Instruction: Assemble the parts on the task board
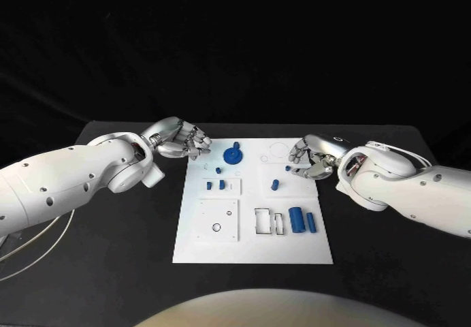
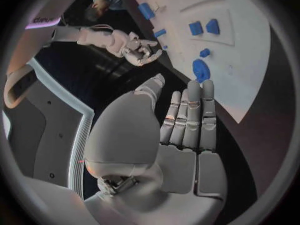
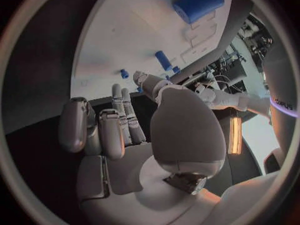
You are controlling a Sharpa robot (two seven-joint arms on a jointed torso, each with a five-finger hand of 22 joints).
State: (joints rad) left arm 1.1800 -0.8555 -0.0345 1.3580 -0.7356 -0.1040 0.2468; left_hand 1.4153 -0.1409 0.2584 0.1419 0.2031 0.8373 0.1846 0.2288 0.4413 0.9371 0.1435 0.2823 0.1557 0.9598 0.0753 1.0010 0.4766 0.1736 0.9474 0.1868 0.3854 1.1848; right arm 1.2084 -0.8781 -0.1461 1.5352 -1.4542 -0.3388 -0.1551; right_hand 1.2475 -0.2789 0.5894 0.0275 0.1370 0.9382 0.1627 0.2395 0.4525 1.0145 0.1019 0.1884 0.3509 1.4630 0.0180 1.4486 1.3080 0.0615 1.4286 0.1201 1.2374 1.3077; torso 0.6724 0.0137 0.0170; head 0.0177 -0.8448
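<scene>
A: White board [image 1: 253, 235] in the middle of the black table [image 1: 118, 272], its long side running away from the robot. Blue parts lie scattered on it.

B: Which parts?

A: A round blue disc [image 1: 233, 154] near the far left corner. Two small blue blocks [image 1: 216, 184] sit side by side left of centre, and a short blue peg [image 1: 275, 184] lies right of them. Two blue cylinders [image 1: 302, 221] lie side by side toward the near right, just beside a rectangular slot [image 1: 270, 221]. A square plate [image 1: 218, 219] with small holes takes the near left.

B: And the hands?

A: The left hand [image 1: 180, 140] hovers off the board's far left corner, near the disc. It holds nothing; in its wrist view the fingers [image 2: 190, 117] lie straight and close together, the palm bare. The right hand [image 1: 312, 157] hangs over the far right edge, empty as well, its fingers [image 3: 100, 130] partly curled but not closed on anything.

B: Either one touching a part?

A: No, both are clear of them.
</scene>
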